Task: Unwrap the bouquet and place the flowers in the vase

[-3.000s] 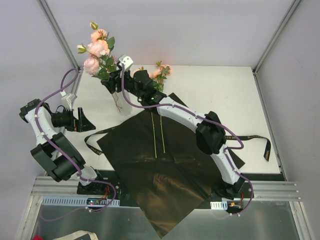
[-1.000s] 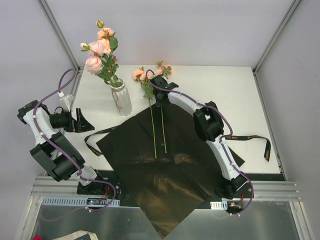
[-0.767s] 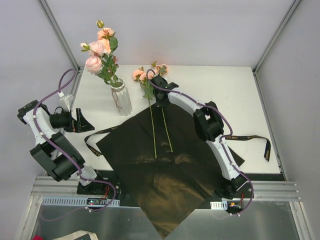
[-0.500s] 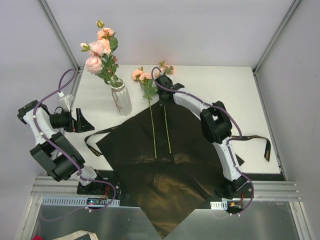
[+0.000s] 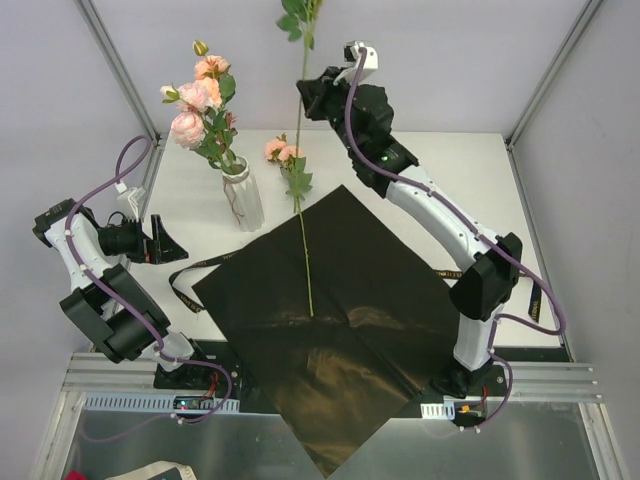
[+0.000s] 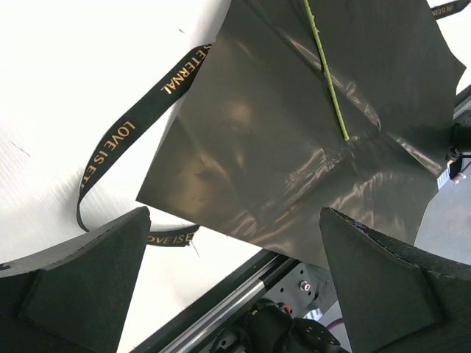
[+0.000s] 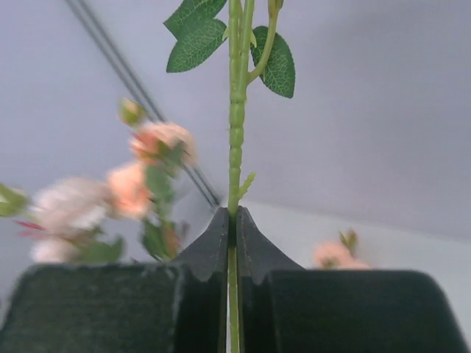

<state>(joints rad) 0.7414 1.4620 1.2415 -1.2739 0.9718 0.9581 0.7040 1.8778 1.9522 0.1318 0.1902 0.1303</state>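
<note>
Bright, even overhead light; soft shadows on my white table [image 5: 440, 180]. The black wrap [image 6: 257, 147] glints dully. From my right wrist the far roses [image 7: 162, 138] blur, the stem [image 7: 235, 110] sharp.

— How is the right arm placed?
— It reaches up and far out from its base, elbow bent and wrist high. The right gripper [image 5: 308, 97] has its 2 fingers [image 7: 213, 243] pressed together, pinching a flower stem [image 7: 235, 132] that runs straight up between the tips and on above them.
— And the left arm?
— It is folded close over its base, forearm roughly level. The left gripper [image 5: 166, 243] points sideways toward the other arm, its 2 fingers [image 6: 81, 287] spread wide apart.
</note>
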